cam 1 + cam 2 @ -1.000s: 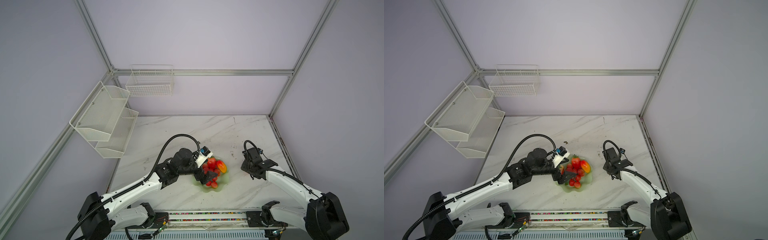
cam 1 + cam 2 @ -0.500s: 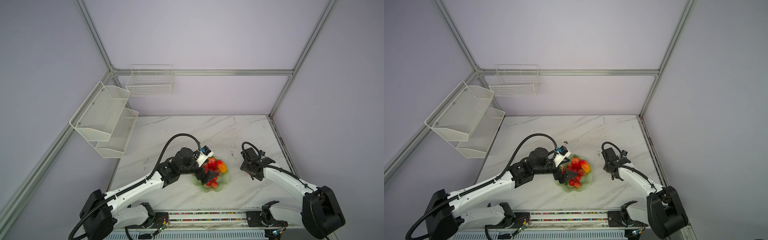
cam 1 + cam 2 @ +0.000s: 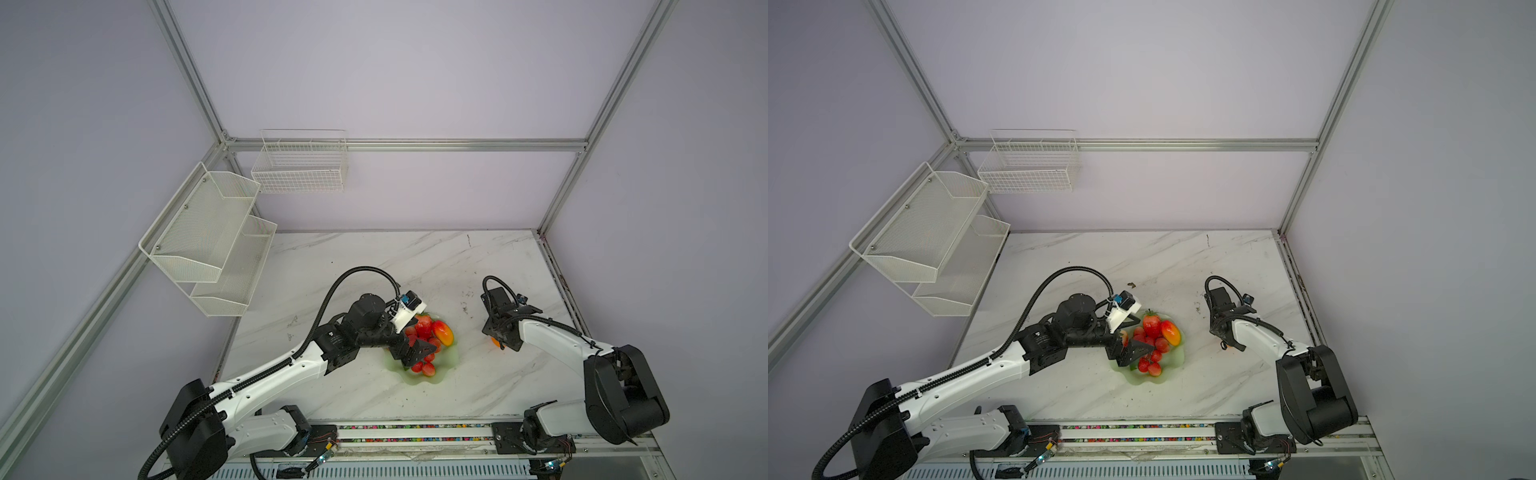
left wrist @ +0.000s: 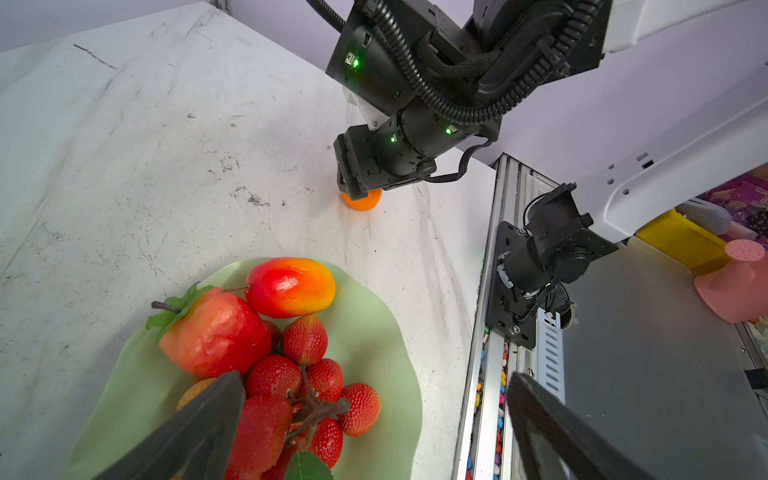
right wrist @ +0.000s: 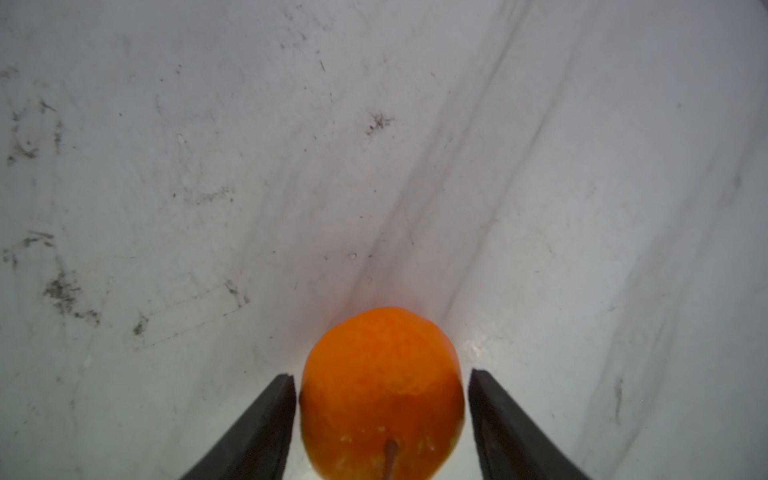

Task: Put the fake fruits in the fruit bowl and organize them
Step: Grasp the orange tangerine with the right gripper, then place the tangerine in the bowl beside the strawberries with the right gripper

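Note:
The fruit bowl (image 4: 374,316), pale green with a wavy rim, shows in both top views (image 3: 446,361) (image 3: 1173,361). It holds a red-yellow mango (image 4: 291,286), a large pale strawberry (image 4: 216,332) with a green leaf, a red berry cluster (image 4: 307,390) and a deep red strawberry (image 4: 257,432). My left gripper (image 4: 374,376) hovers open over these fruits, holding nothing. The round orange (image 5: 382,386) rests on the table right of the bowl (image 3: 495,341). My right gripper (image 5: 382,374) straddles it, a finger on each side with a thin gap, pointing down at the table.
White wire baskets (image 3: 208,241) (image 3: 299,166) hang on the left and back walls. A metal rail (image 3: 415,428) runs along the table's front edge. Past that edge stand a pink object (image 4: 739,282) and a yellow bin (image 4: 681,245).
My right gripper has shifted slightly toward the bowl and lowered over the orange. The left arm has stayed over the bowl, still open.

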Controlling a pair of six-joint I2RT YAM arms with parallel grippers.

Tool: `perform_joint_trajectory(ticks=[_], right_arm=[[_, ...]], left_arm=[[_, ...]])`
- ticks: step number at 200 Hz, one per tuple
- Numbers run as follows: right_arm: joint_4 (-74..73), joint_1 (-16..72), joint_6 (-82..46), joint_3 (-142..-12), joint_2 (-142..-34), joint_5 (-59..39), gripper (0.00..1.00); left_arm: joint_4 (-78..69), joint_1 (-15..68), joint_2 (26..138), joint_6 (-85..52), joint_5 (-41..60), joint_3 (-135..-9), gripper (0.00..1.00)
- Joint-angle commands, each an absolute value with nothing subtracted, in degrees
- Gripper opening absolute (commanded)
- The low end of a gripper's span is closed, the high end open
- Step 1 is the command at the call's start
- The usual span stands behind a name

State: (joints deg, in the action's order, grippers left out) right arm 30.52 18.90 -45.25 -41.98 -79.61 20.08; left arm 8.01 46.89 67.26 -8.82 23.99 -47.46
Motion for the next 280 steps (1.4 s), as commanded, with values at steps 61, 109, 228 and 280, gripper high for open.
perform_joint_trajectory(ticks=[61, 109, 228, 280], right_arm=[[24.89, 20.13, -38.25, -36.71, -66.41, 13.28, 0.49], [27.09, 35.02, -40.91, -41.51, -61.09, 10.65, 0.47], [28.64, 60.97, -50.48, -45.40, -68.55, 11.29, 0.48], [28.57, 61.42, -50.96, -43.54, -68.40, 11.25, 0.57]], left_arm=[[10.22, 45.89, 61.13, -10.12, 16.76, -45.67, 1.00], [14.23, 45.20, 58.48, -11.60, 11.68, -45.25, 1.00], [24.19, 43.86, 55.11, -11.95, 13.81, -46.00, 1.00], [24.34, 43.86, 56.11, -11.71, 13.75, -46.50, 1.00]])
